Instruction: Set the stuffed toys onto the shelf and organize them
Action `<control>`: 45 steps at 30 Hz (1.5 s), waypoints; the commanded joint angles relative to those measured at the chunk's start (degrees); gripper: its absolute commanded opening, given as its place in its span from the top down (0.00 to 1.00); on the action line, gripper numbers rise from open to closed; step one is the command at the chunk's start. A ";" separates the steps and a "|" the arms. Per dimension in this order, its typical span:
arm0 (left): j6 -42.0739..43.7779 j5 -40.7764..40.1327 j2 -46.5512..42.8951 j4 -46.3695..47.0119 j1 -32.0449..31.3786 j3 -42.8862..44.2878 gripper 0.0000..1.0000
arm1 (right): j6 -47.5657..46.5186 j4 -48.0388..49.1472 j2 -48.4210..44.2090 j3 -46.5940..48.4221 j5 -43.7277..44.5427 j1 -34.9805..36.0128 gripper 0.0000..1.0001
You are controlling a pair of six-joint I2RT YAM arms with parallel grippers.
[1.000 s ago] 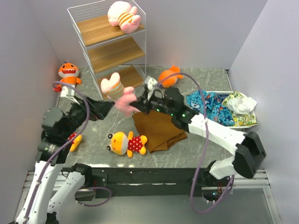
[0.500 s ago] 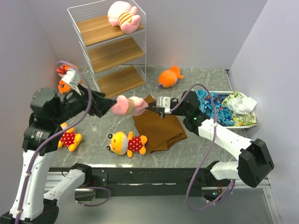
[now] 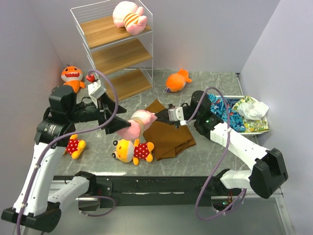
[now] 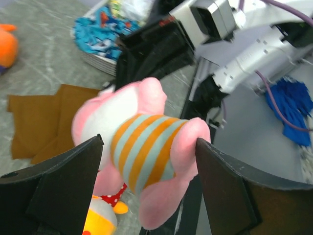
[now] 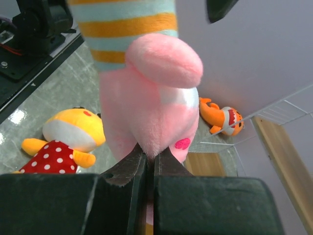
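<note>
Right pincer (image 5: 146, 164): I have it clamped on the pink striped toy (image 3: 138, 122), aloft.
Left pincer (image 4: 149, 142): spread wide, fingers flanking its striped body.

Shelf (image 3: 120, 58) top board partly taken by pink toy (image 3: 128, 17); middle, bottom boards free; orange shark (image 3: 72, 77) beside it.
</note>
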 commanded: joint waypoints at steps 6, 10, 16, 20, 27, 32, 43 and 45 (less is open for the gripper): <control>6.63 12.86 0.17 1.41 -1.29 -2.70 0.16 | 3.23 7.71 -0.66 1.17 -2.69 -1.85 1.00; 9.53 11.28 1.66 0.35 -1.29 -2.52 0.14 | 5.08 9.84 -0.05 1.17 -3.22 -2.64 1.00; 10.50 9.88 4.83 0.08 -1.29 -1.29 0.52 | 7.62 13.62 0.30 0.20 -3.22 -3.08 1.00; 7.61 2.95 4.92 4.03 -1.29 -1.02 0.99 | 9.20 14.58 0.48 -0.15 -0.15 -3.08 0.93; 11.36 -12.61 0.71 12.38 -1.29 2.92 0.99 | 17.19 24.67 -5.22 -7.43 11.71 -3.08 0.35; 19.18 -22.72 2.89 12.91 -1.29 12.32 0.99 | 24.04 31.10 -11.54 -13.93 18.66 -2.99 0.00; 32.90 -39.69 16.24 20.13 -1.29 26.21 0.99 | 27.32 32.70 -22.27 -21.24 27.37 1.48 0.00; 34.58 -42.33 20.36 19.51 -1.29 30.06 0.99 | 26.53 30.94 -22.89 -21.07 28.42 3.32 0.00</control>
